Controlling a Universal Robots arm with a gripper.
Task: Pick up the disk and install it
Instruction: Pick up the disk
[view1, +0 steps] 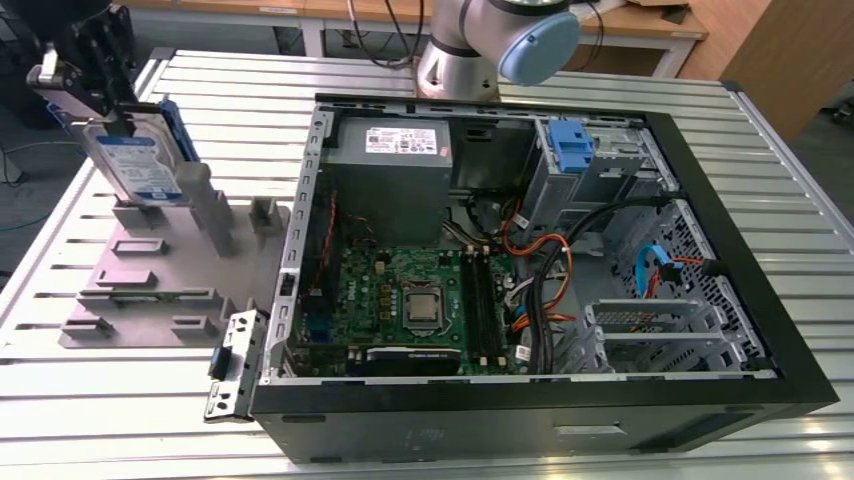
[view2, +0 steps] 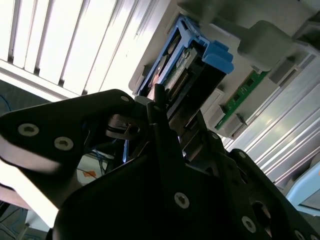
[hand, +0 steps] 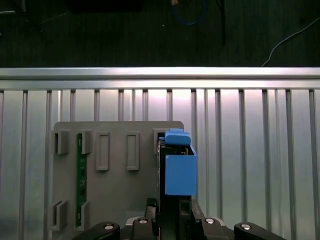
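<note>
At about ten o'clock from the open computer case (view1: 534, 420) in the exterior view, the gripper (view1: 110, 120) clamps the disk (view1: 134, 165) upright at the grey holder (view1: 160, 290), seemingly mid-pickup, and the next move likely calls for a straight lift clear of its posts.

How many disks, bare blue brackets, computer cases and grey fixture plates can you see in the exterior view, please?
disk: 1
bare blue bracket: 1
computer case: 1
grey fixture plate: 1
Total: 4
</note>
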